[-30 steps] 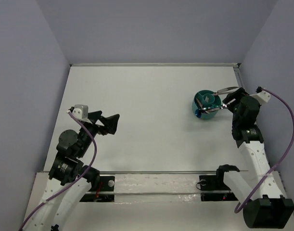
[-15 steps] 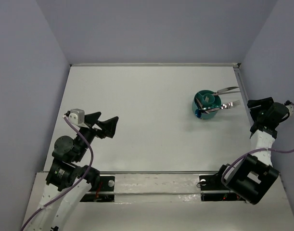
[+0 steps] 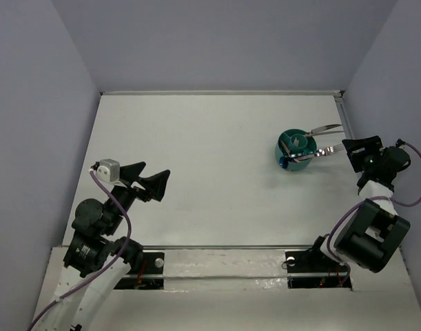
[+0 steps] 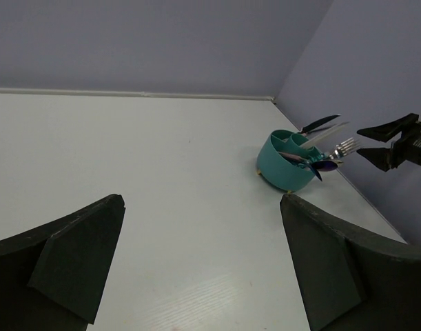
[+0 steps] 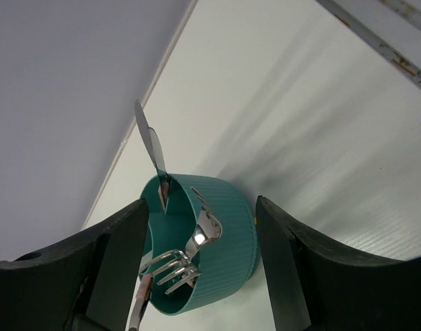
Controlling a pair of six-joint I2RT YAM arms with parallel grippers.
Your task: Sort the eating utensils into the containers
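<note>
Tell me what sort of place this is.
Probably a robotics lab test cell, not a kitchen: a bare white table boxed in by plain grey walls, a left arm and right arm bolted at its edge, and one teal cup of cutlery.

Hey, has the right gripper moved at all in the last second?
Yes. The right gripper has drawn back to the right, away from the teal cup, which has stayed where it was.

Left arm [image 3: 93, 231] folded low over its base, left gripper [image 3: 157, 169] level, aimed right, jaws wide apart, holding nothing. Right arm [image 3: 371, 224] bent tight at the right edge (elbow close to base), right gripper [image 3: 346, 153] pointing left, jaws spread, empty.
</note>
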